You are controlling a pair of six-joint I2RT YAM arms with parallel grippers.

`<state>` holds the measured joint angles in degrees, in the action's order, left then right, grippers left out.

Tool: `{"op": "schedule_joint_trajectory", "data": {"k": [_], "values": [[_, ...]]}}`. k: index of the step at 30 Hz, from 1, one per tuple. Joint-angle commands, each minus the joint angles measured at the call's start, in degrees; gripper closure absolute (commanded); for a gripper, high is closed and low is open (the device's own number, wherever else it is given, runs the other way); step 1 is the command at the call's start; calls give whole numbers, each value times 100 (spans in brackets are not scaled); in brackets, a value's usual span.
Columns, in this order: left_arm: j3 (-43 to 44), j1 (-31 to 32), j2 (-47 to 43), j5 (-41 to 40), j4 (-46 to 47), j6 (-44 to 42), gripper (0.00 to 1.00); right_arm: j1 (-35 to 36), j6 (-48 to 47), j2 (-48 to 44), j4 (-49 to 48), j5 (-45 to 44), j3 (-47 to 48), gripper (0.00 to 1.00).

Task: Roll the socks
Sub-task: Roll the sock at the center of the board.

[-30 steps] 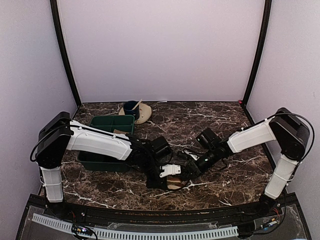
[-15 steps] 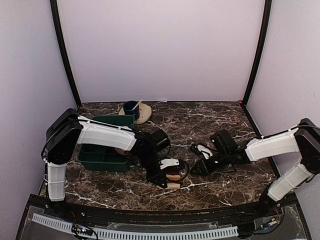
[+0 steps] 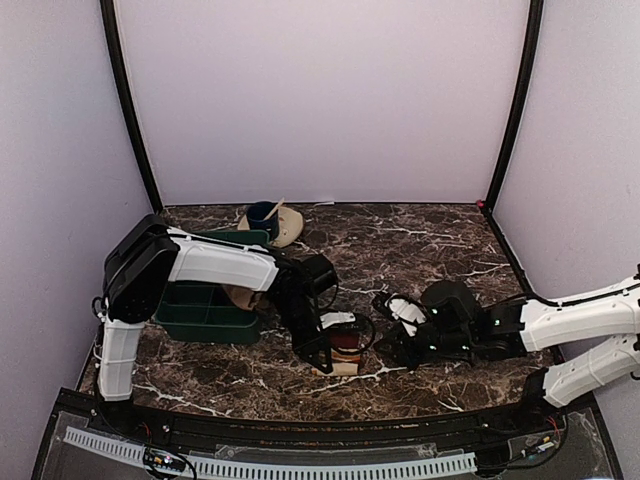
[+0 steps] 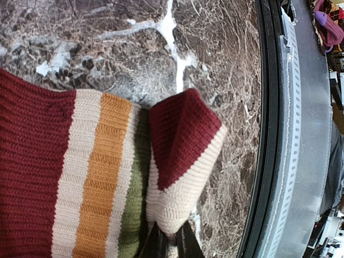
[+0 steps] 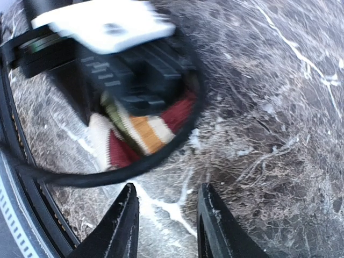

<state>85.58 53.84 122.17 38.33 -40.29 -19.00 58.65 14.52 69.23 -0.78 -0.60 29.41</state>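
Left claw [image 4: 167, 243] pinches the socks [image 4: 102, 177], green bin [image 3: 200, 322] behind its arm. Right claw [image 5: 166, 226] gapes empty nearby, a black cable [image 5: 129, 171] looping between it and them.

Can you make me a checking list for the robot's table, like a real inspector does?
Surface: dark marble table, no spills seen.
Job's things: striped socks bunched near the front edge, in red, cream, orange and olive; not a tidy roll yet.
Clutter: green bin on the left; beige saucer with a blue cup at the back.
Grippers: left gripper has its fingers shut on the socks' cream edge; right gripper is open, empty and apart from the socks.
Cables: a black cable loops beside the left gripper, over the socks.
Surroundings: lilac walls, black corner posts; a pale slotted rail along the front edge.
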Motion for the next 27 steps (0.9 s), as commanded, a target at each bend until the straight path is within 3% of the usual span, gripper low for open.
{"op": "schedule_joint_trajectory", "data": {"k": [1,14,27], "values": [[162,-57,185,120,-437,-16,100,573,-290,-82,-19,-872,-17,65],[427,-232,448,580,-674,-77,100,2083,-1056,924,178,-1954,722,65],[510,-269,575,793,-785,-121,100,2238,-1818,1765,-24,-2401,1093,60]]}}
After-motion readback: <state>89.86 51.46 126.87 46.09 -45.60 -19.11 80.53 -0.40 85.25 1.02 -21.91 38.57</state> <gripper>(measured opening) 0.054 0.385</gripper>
